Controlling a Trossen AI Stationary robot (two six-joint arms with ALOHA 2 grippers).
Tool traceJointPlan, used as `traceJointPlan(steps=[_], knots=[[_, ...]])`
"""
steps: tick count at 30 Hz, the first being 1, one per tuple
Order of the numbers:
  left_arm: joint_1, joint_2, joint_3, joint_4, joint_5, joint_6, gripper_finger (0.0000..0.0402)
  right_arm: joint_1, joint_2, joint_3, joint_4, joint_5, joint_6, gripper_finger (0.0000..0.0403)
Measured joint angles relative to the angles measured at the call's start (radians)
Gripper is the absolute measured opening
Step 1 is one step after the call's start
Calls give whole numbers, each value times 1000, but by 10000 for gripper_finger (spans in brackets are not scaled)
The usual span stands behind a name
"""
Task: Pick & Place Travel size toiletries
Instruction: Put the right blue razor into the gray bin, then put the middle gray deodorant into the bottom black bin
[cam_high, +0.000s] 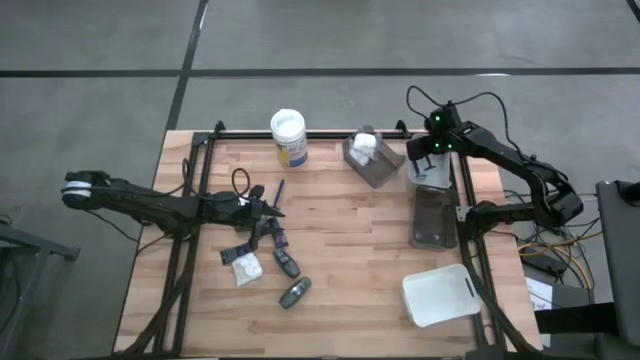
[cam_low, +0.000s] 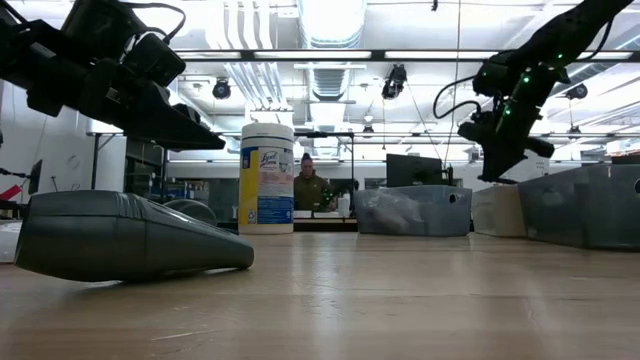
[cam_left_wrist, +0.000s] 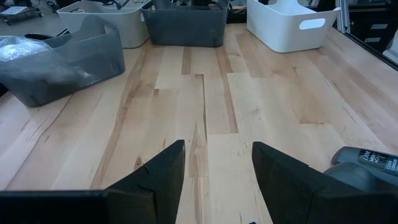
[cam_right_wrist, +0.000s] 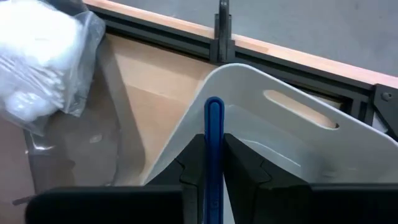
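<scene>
Right gripper has a thin blue stick pinched upright between its fingers, hanging right over the white bin, presumably lined up for a drop; left gripper hovers with fingers spread and empty, a dark grey bottle just beside one fingertip, so probably next up.

toiletries near table's left-front | jar at back | trays along right edge

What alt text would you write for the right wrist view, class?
The right gripper pinches a thin blue stick upright above a white bin. Beside it, a clear grey bin holds a bag of white cotton.
</scene>
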Motion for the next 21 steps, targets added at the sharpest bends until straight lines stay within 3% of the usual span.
traceJointPlan(steps=[21], knots=[[0,0,0,0,0,0,193,2,2,-38,55,0,31,92]])
